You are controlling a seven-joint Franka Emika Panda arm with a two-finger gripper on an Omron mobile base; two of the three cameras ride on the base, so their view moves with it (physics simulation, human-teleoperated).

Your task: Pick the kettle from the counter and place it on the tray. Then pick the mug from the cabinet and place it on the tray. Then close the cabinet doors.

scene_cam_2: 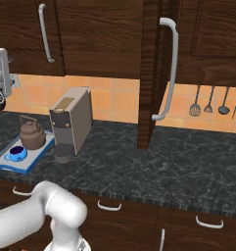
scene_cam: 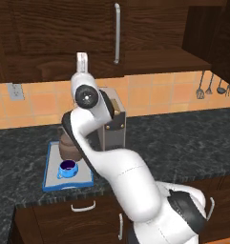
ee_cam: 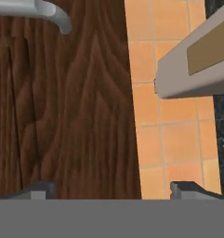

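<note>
The blue-rimmed tray point(scene_cam: 53, 180) lies on the dark marbled counter point(scene_cam: 193, 138), left of the arm. The brown kettle point(scene_cam: 67, 146) and the blue mug point(scene_cam: 67, 167) both stand on it; from the right I see the kettle point(scene_cam_2: 32, 132), the mug point(scene_cam_2: 15, 154) and the tray point(scene_cam_2: 35, 155). My gripper point(scene_cam: 82, 59) is raised in front of the shut left cabinet door point(scene_cam: 64, 33). In the hand view the gripper point(ee_cam: 113, 191) is open and empty, facing the door's wood point(ee_cam: 71, 107) below its silver handle point(ee_cam: 46, 10). The right cabinet door point(scene_cam_2: 149, 73) stands open, edge-on, with its handle point(scene_cam_2: 171, 68).
A tall grey-and-brown coffee machine point(scene_cam: 114, 125) stands just right of the tray, close to my arm. Utensils point(scene_cam_2: 215, 103) hang on the orange tile wall at the right. Drawers with silver handles point(scene_cam_2: 109, 206) run under the counter.
</note>
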